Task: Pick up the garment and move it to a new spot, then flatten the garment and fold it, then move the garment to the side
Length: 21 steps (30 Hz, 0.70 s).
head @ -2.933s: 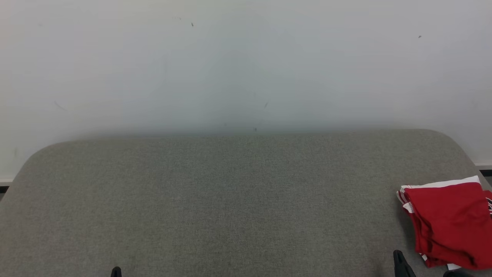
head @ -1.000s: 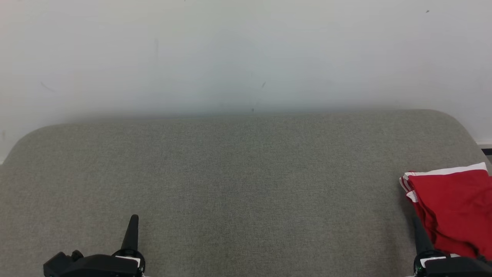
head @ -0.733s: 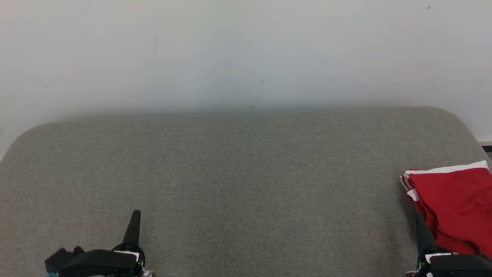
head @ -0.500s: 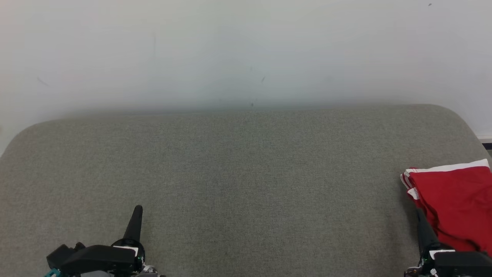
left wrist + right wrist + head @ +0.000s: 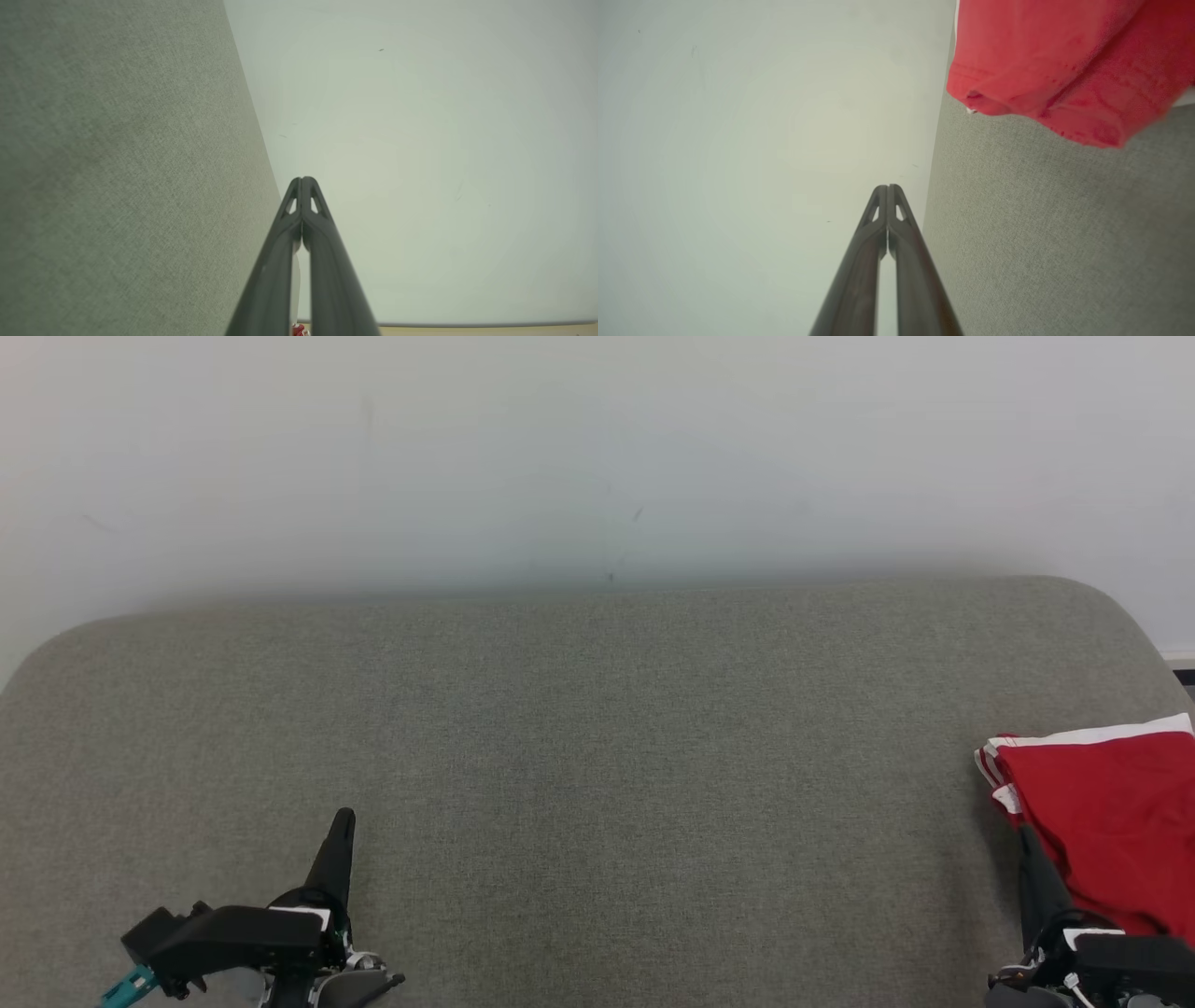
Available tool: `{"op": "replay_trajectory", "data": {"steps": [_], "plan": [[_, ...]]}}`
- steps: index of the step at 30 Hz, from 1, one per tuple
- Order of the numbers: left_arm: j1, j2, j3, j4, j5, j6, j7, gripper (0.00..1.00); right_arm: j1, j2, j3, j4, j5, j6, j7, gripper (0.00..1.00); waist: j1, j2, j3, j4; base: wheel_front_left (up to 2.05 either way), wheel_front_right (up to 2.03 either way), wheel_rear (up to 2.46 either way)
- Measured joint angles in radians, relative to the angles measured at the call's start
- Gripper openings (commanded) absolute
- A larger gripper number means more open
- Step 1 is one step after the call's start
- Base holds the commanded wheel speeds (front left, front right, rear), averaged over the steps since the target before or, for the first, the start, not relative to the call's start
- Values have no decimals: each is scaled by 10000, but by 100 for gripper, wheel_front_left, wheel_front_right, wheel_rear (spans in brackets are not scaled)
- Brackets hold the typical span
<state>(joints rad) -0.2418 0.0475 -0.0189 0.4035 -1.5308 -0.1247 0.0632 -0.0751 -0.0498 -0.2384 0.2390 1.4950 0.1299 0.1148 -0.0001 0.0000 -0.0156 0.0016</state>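
Garment: red, white-trimmed, lying folded at the right end of the grey cushion, apparently running past the frame.
Left gripper: jaws pressing together, holding nothing, hovering at the cushion's near left.
Right gripper: jaws pressing together, empty, sitting just beside the garment.

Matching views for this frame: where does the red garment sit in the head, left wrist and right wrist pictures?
Head view: the red garment is at the right edge, lying on the grey cushion.
Left wrist view: a tiny red-and-white scrap at the middle of the bottom edge, likely the garment.
Right wrist view: upper right corner.
Shared landmark: the grey cushion's edge against the pale wall.
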Motion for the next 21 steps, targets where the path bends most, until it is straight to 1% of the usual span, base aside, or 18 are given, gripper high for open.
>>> {"op": "replay_trajectory", "data": {"steps": [12,21], "plan": [[-310,2,-65,96,-800,-46,180,0,-140,-2,-117,-38,826,0,173,0,0,0,163,-19,0,0,0],[-417,6,-79,127,-989,-46,236,0,-222,-2,-153,-46,1024,0,211,0,0,0,205,-24,0,0,0]]}}
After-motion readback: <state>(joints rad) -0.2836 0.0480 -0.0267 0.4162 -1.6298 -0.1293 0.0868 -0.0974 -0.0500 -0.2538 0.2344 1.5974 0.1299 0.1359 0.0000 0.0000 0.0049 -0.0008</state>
